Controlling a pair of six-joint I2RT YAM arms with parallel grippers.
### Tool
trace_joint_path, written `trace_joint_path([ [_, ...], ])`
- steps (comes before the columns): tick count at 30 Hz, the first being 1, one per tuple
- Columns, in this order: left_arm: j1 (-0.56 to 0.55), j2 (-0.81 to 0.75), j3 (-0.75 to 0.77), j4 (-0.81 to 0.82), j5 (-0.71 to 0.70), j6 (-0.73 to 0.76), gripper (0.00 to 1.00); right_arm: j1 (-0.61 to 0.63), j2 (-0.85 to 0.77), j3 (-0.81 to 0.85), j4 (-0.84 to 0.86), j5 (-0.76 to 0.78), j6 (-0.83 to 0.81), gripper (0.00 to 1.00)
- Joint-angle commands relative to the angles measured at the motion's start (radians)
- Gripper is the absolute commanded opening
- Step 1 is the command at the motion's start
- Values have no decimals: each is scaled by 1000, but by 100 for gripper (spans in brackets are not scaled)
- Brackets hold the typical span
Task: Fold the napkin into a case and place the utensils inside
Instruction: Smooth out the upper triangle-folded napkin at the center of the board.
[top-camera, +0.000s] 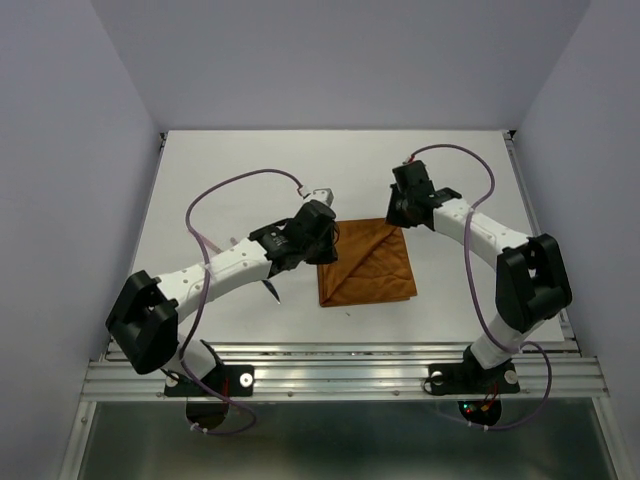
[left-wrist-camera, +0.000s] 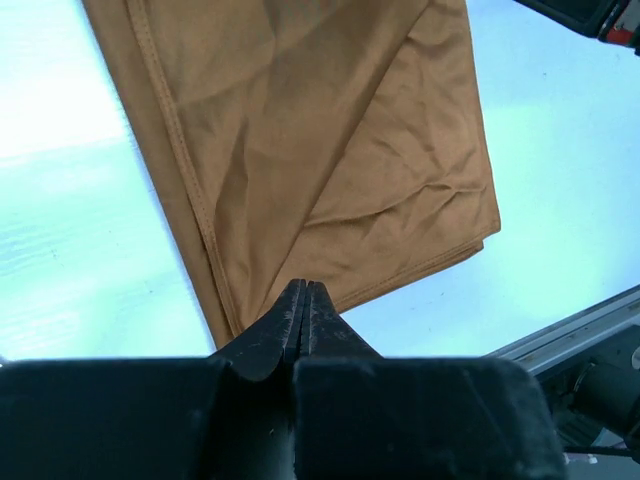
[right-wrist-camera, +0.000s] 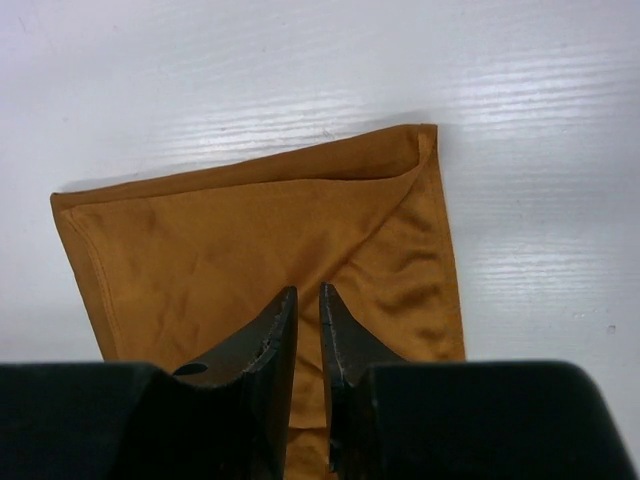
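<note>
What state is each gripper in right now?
Left gripper: fingers closed at the napkin edge; grasp cannot be told.
Right gripper: fingers narrowly open over the napkin.

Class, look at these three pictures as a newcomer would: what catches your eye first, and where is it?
A creased, folded rust-orange napkin lies in the middle of the white table. The left gripper, jaws together, is at the napkin's left edge. The right gripper, jaws almost together, is over its far right corner.
</note>
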Motion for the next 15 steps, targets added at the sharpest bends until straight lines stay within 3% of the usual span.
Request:
trace_joint_path([
  [1,29,-38,-51,-34,-43,-11,0,62,-44,-8,1,-29,5,21],
  [7,81,-90,-100,-31,-26,-43,0,166,12,-17,4,-29,28,21],
  [10,131,-106,-110,-46,-31,-48,18,238,41,-5,15,-29,43,21],
  [15,239,-126,-99,-103,-32,-36,26,333,111,70,-4,17,72,32],
])
